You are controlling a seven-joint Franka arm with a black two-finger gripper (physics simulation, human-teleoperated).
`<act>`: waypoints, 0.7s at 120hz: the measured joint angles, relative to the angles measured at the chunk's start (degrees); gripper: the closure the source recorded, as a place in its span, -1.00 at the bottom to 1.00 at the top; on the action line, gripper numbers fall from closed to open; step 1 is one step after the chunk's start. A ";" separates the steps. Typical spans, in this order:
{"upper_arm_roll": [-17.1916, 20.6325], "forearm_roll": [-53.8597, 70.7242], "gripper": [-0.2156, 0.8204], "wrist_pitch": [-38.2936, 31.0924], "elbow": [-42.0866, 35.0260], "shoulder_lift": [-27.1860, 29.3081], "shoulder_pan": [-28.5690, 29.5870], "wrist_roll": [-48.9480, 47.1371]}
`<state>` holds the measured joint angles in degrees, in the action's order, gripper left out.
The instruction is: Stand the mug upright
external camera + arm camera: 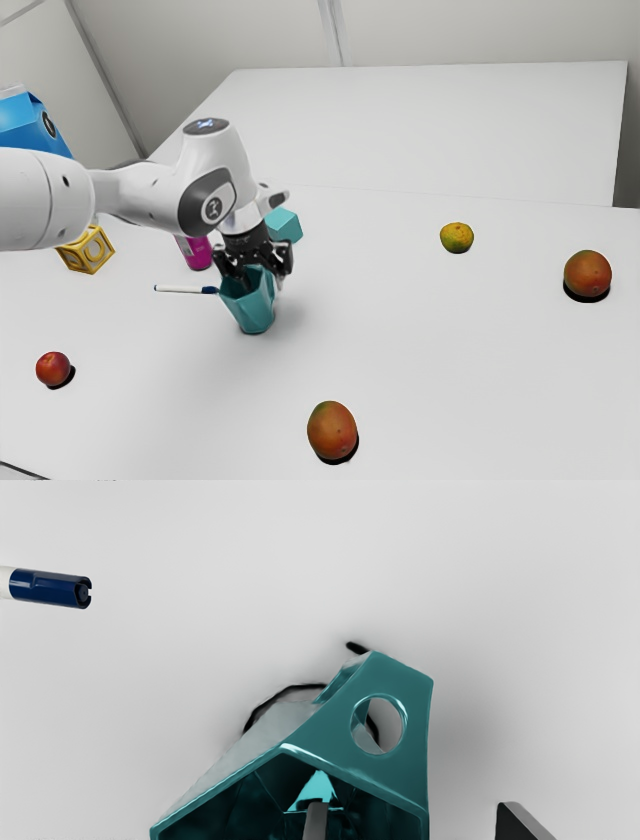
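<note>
1. My gripper [262,280]: fingers spread, one inside the mug [254,313], the other outside, apart from its wall.
2. Mug's on the table [400,340], mouth up.
3. Marker [184,289] near it.

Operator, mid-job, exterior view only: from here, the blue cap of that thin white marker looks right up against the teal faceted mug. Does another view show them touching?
Observer: No. In the wrist view, bare table shows between the cap of the marker and the mug.
Operator: Good. How do the fingers of the black two-finger gripper stand around the mug's wall?
Observer: The gripper is open across it: one finger is over the mouth, the other outside, with table showing between that one and the wall.
Operator: What does the handle look like?
Observer: The handle has a flat teal face with a round hole through it.
</note>
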<state>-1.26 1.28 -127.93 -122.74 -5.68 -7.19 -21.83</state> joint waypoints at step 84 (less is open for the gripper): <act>-1.48 5.60 -0.56 16.12 16.33 7.32 -4.98 2.77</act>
<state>-2.74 6.88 -111.81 -106.41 1.63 -12.17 -19.06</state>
